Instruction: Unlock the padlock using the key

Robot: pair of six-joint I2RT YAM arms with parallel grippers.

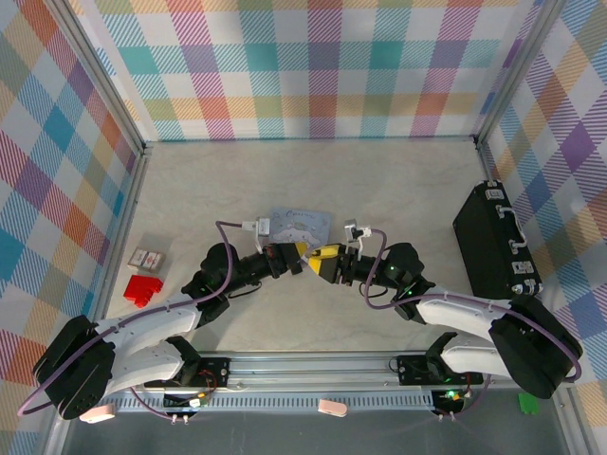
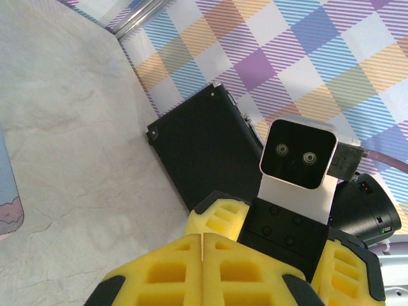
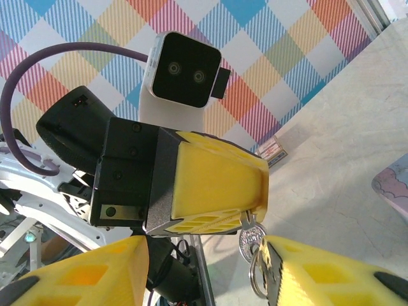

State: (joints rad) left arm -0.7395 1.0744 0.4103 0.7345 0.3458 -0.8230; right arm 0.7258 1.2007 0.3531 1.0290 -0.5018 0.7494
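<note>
Left fingers [image 3: 217, 185] clamp the key [image 3: 251, 241], right fingers [image 3: 331, 274] half-open and empty: hold that pinch firm, the dangling key could swivel!

We see walls [image 1: 313, 66] in a pastel plaid of teal, orange, purple and yellow closing the back and both sides, with bare aluminium posts [image 1: 112, 90] running down the corners. The tabletop [image 1: 313, 180] is a pale, marble-like beige sheet, evenly lit, with only soft shadows. Along its near edge lies a slotted metal rail [image 1: 313, 365]. A black case [image 1: 493, 242] rests by the right wall, and a small red block [image 1: 142, 287] sits near the left one.
</note>
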